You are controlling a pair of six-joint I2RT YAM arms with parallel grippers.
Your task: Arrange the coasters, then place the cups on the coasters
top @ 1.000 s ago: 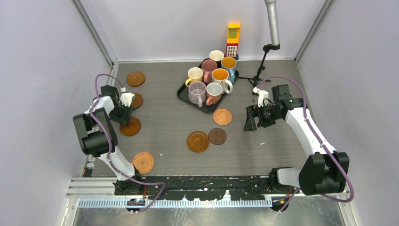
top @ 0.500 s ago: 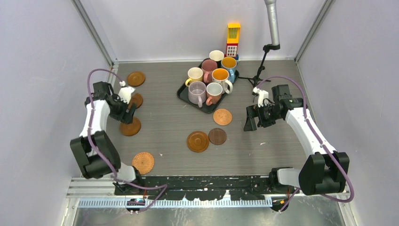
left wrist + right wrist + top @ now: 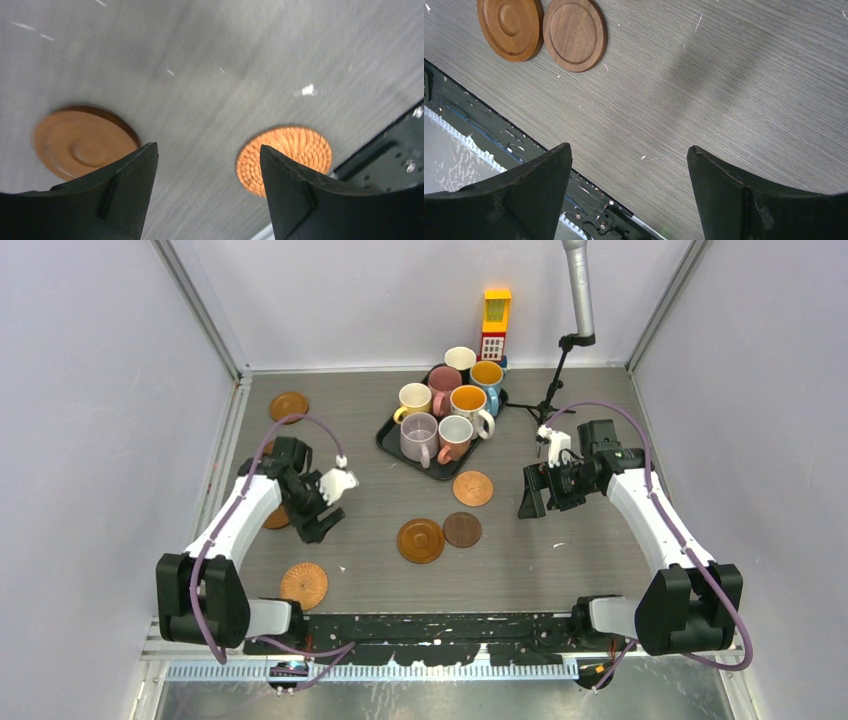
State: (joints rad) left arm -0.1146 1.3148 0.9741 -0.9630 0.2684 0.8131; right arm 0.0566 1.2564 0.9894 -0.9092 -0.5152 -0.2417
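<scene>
Far to the left of the black tray [image 3: 388, 440], level with its far half, a brown coaster [image 3: 289, 406] lies flat on the tabletop [image 3: 370, 510]. Left of the tray and nearer the arm bases, a ringed coaster [image 3: 275, 519] [image 3: 80, 145] shows partly from under the left arm. The left fingers [image 3: 315, 524] [image 3: 120, 195] hang just beside it, above the tabletop, spread apart with nothing between them. In the left wrist view bare tabletop fills the gap between them, with the ringed coaster to one side and a woven coaster [image 3: 304, 585] [image 3: 285, 155] to the other. That woven coaster lies well below and left of the tray, close to the tabletop's near edge.

All seven cups stand inside the tray:
- lilac cup [image 3: 419, 435]
- pale yellow cup [image 3: 414, 398]
- dark pink cup [image 3: 444, 380]
- salmon cup [image 3: 455, 432]
- white cup [image 3: 460, 359]
- orange-lined cup [image 3: 468, 400]
- blue cup [image 3: 487, 374]

Below the tray's near corner, an orange-brown coaster [image 3: 420, 540] [image 3: 510, 27] and a dark coaster [image 3: 462, 529] [image 3: 575, 34] lie just beside each other. An orange woven coaster [image 3: 473, 488] lies just off the tray's near right side.

Right of the tray, the right fingers [image 3: 530, 503] [image 3: 724, 190] are spread wide over bare tabletop, grasping nothing.
</scene>
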